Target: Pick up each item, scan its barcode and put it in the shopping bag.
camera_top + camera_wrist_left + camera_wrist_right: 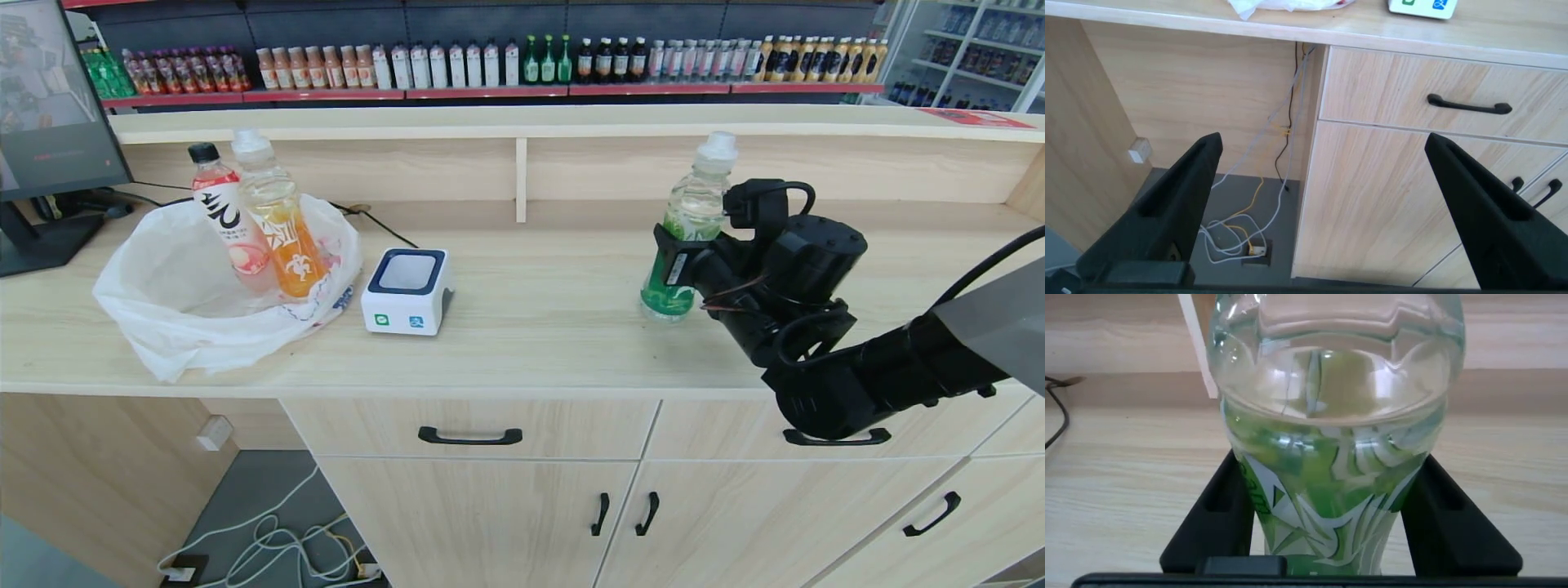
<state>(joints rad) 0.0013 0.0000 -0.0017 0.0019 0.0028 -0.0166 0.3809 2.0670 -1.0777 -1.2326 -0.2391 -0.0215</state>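
The right gripper grips a clear plastic bottle with a green label and white cap right of centre in the head view, its black fingers clamped on either side of the bottle's lower half; the bottle stands upright over the pale wooden counter, though whether its base touches the wood is hard to say. At centre sits a white box-shaped barcode scanner; just to its left lies a crumpled white plastic shopping bag, holding a pink-labelled bottle with a black cap and an orange drink bottle with a white cap, both leaning. The left gripper is held at about the counter top's height before the wooden cabinet front, fingers spread wide and grasping nothing.
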